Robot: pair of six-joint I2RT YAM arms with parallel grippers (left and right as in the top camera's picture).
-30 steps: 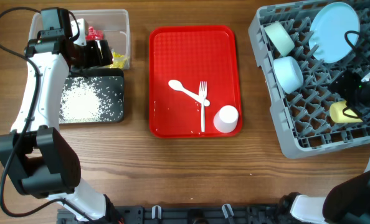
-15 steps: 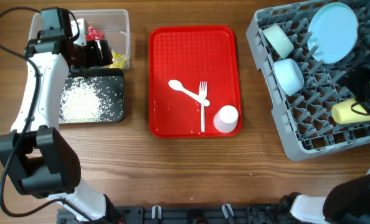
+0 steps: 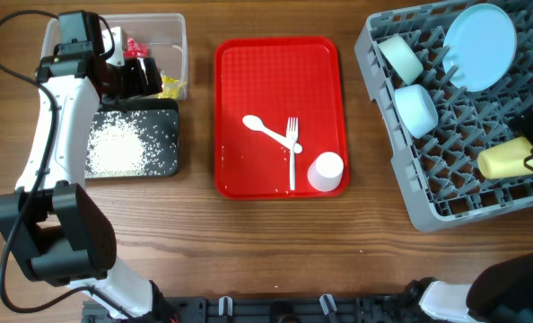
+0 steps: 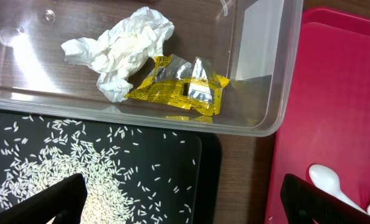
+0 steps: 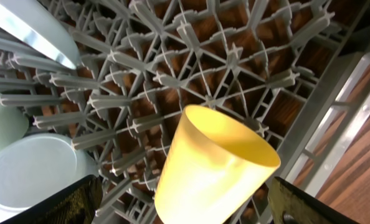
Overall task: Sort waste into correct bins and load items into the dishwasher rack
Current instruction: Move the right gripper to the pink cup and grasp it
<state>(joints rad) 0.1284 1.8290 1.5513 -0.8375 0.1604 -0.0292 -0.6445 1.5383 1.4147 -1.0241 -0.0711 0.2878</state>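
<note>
In the clear tub [image 4: 260, 74] lie a white crumpled wrapper [image 4: 119, 53] and a yellow wrapper [image 4: 182, 87]; a red one [image 3: 137, 45] shows from overhead. Rice grains [image 4: 66, 168] cover the black tray [image 3: 163, 157]. My left gripper [image 4: 185, 208] hangs open over the clear tub's front edge, holding nothing. The grey rack [image 3: 428, 202] carries a blue plate [image 3: 480, 34], two bowls [image 3: 416, 106] and a yellow cup [image 5: 213, 165] lying on its side. My right gripper [image 5: 191, 211] is open, its fingers standing clear on either side of the cup. The white cup [image 3: 326, 170], spoon [image 3: 259, 128] and fork [image 3: 292, 148] rest on the red tray.
The red tray [image 3: 275, 72] sits in the middle between the bins and the rack. Bare wooden table [image 3: 275, 251] runs along the front. The left arm [image 3: 60, 135] stretches over the table's left side. The rack's right edge [image 5: 353, 81] lies close to my right gripper.
My right gripper has drawn back to the right, off the yellow cup, which lies on the rack about where it was. The left arm has not moved.
</note>
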